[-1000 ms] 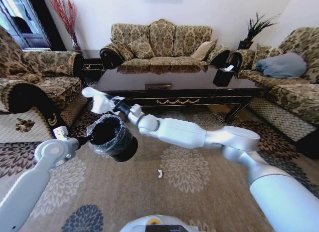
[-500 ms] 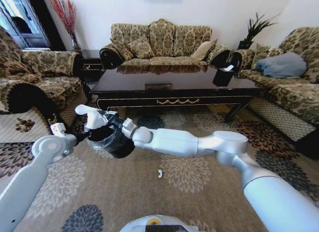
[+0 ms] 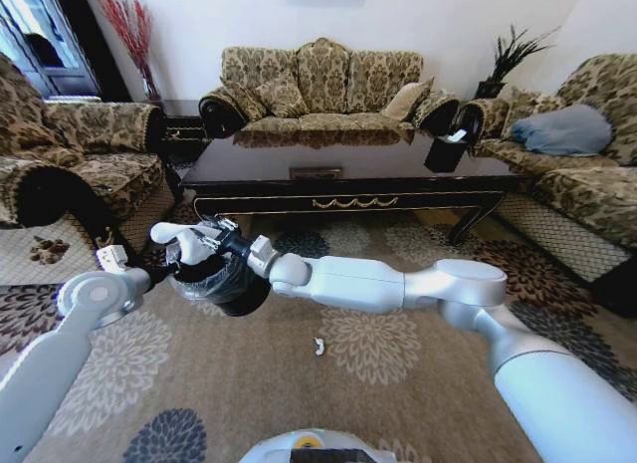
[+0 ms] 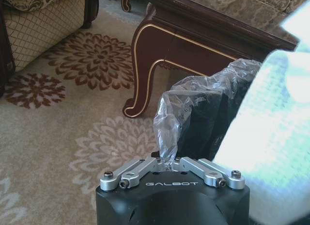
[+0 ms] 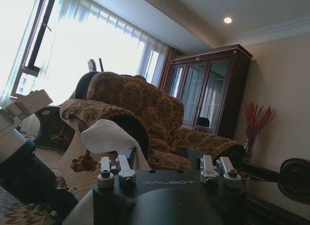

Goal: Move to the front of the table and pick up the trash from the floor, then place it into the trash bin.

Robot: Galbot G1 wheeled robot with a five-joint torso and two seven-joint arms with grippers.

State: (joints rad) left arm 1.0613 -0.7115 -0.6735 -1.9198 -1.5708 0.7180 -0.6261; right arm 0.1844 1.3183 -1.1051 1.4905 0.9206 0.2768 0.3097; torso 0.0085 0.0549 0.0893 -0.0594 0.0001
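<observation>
A home living room: patterned sofas [image 3: 323, 85] ring the dark glossy coffee table [image 3: 348, 164], a floral rug [image 3: 378, 344] lies before it, a glass-fronted cabinet [image 5: 208, 94] stands behind.

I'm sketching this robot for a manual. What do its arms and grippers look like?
Both arms are smooth, rounded, glossy silver-white tubes with bulbous joints. Each gripper, left and right, has a black body lettered GALBOT in white, with silver metal linkages fastened by screws.
</observation>
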